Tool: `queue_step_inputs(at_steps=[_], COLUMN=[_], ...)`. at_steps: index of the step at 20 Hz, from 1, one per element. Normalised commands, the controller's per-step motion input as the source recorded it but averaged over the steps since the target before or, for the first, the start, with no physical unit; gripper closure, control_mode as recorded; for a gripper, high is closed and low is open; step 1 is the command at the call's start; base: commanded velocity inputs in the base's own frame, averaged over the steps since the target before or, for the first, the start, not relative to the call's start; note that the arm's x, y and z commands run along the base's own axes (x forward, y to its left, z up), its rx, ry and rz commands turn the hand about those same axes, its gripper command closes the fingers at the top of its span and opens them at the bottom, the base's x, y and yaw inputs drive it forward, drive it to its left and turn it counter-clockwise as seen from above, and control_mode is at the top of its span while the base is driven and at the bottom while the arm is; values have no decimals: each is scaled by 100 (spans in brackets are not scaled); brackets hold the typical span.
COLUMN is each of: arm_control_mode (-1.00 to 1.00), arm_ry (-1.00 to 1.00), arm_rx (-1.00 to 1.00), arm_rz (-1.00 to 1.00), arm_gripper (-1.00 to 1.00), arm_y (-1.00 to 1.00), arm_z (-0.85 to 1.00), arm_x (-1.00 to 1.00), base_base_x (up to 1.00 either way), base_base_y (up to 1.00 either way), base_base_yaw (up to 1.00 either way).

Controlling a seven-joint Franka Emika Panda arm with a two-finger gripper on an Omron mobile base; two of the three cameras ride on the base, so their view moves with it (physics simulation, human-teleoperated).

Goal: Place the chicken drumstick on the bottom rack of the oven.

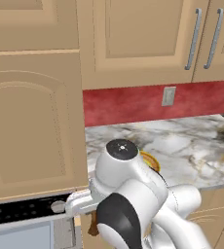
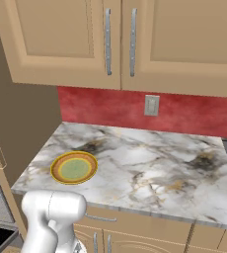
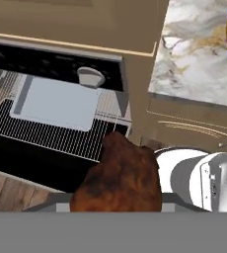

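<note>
Held nearest the hand camera: one small brown chicken drumstick (image 3: 119, 179), bone end forward, evidently carried in the end effector, though fingers hidden behind the meat, so grip itself not discernible. Hung just outside the one built-in oven (image 3: 61, 106) with black control strip, probably for lowering onto a rack. Beyond, one wire rack (image 3: 46, 129) plainly visible inside. Farther off, left on the marble countertop (image 2: 155, 168), one yellow-rimmed round plate (image 2: 74, 167), bare.
</note>
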Motion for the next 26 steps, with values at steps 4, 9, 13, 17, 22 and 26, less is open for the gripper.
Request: queue_step_inputs(at_steps=[4,9,13,17,22,26], arm_control_mode=[-100,-100,-100,-100,-100,-100], arm_ry=[-2,0,0,-9,-22,-24], arm_rx=[-24,-30,-16,-7,0,7], arm_rz=[15,15,10,3,0,-10], arm_gripper=[100,100,100,100,100,100], arm_y=[100,100,100,100,100,69], arm_z=[-87,-100,-100,-94,-83,-79], arm_x=[3,32,56,38,15,6], base_base_x=[0,0,0,0,0,0], base_base_y=[0,0,0,0,0,0], base_base_yaw=[0,0,0,0,0,0])
